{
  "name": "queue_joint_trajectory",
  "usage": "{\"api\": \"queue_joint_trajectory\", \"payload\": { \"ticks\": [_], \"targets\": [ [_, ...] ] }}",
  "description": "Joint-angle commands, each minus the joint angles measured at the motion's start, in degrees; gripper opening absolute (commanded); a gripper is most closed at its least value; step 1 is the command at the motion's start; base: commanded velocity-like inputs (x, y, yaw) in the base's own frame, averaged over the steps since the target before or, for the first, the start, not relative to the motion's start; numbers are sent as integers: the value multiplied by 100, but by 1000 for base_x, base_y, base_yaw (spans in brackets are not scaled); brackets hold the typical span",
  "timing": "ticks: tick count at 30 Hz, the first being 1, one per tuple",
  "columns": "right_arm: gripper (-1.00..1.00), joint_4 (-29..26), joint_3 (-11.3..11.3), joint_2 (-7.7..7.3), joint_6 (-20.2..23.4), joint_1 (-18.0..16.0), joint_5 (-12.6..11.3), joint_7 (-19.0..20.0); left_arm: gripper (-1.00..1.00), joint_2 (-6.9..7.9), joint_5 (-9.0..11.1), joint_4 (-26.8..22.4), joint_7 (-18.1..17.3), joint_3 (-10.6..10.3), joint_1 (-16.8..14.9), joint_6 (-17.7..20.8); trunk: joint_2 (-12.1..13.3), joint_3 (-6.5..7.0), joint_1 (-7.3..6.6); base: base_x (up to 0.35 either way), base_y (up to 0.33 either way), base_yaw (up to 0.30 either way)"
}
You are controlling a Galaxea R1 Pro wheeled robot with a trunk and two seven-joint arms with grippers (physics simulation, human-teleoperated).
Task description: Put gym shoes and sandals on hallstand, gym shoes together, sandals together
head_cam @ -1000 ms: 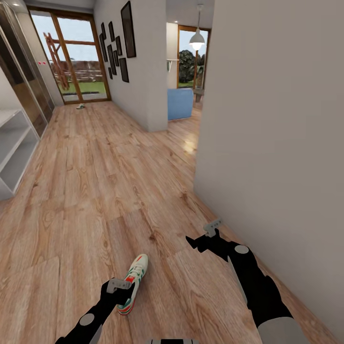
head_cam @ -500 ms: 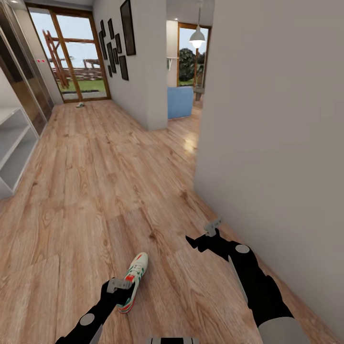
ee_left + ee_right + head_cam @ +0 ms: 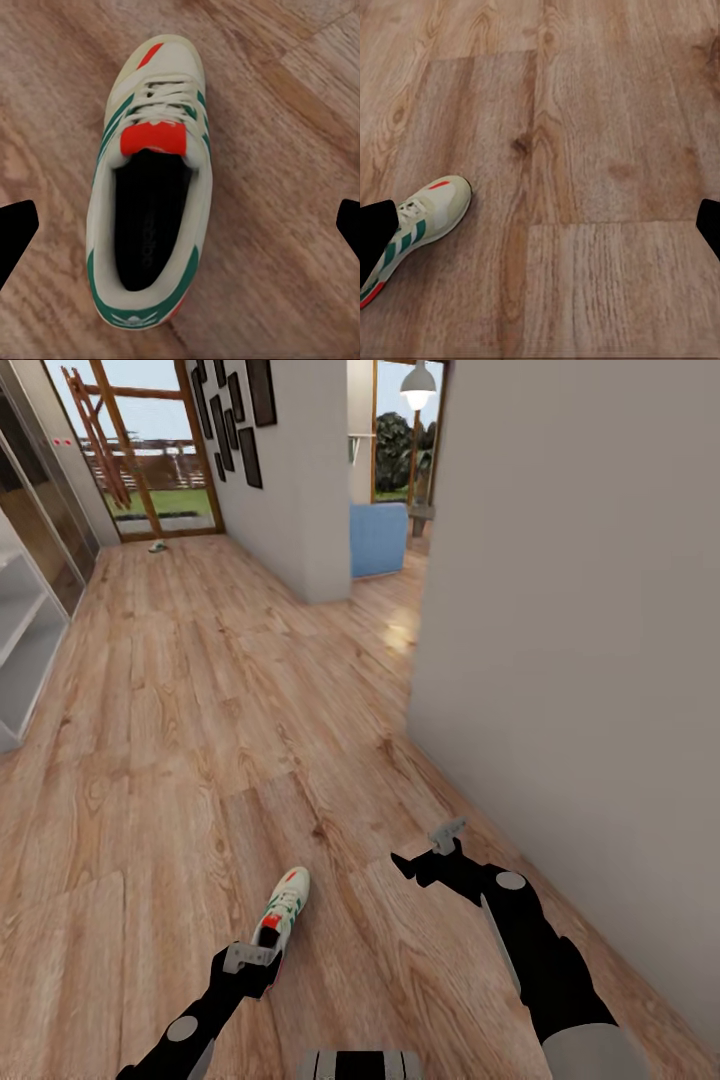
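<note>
A gym shoe [image 3: 282, 912] lies on the corridor floor [image 3: 180, 760] in the head view, toe pointing away from the robot, its heel hidden under the left gripper [image 3: 247, 960]. The right gripper [image 3: 432, 850] hangs over bare planks near the grey wall [image 3: 580, 610], well apart from the shoe. Far down the corridor, by the glass door [image 3: 150, 470], a second small shoe-like thing [image 3: 157, 546] sits on the floor, too small to identify. A pale shelf unit [image 3: 22, 650] shows at the left edge.

In the left wrist view, the left gripper [image 3: 180, 229] is spread wide, its two dark fingertips [image 3: 15, 232] at either edge, holding nothing; the shoe [image 3: 150, 187] lies directly between them, opening upward.

In the right wrist view, the right gripper [image 3: 540, 221] is likewise wide apart and empty above the floor [image 3: 585, 150], with the shoe [image 3: 420, 217] partly behind one fingertip [image 3: 375, 225].
</note>
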Motion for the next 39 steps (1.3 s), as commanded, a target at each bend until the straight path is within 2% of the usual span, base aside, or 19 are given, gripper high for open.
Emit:
{"api": "queue_joint_trajectory", "payload": {
  "ticks": [1,24,39],
  "targets": [
    [100,-9,-7,3,20,-2,49,32,100,-3,-59,2,-27,36,-3,-23,-3,-36,1,0,0,0],
    [100,-9,-4,3,20,-2,49,37,100,-3,-66,-15,-10,34,-3,-23,-34,-749,60,0,0,0],
    [100,-9,-9,3,20,-1,49,36,100,24,-80,-82,31,36,-3,-40,-34,-798,60,0,0,0]
  ]
}}
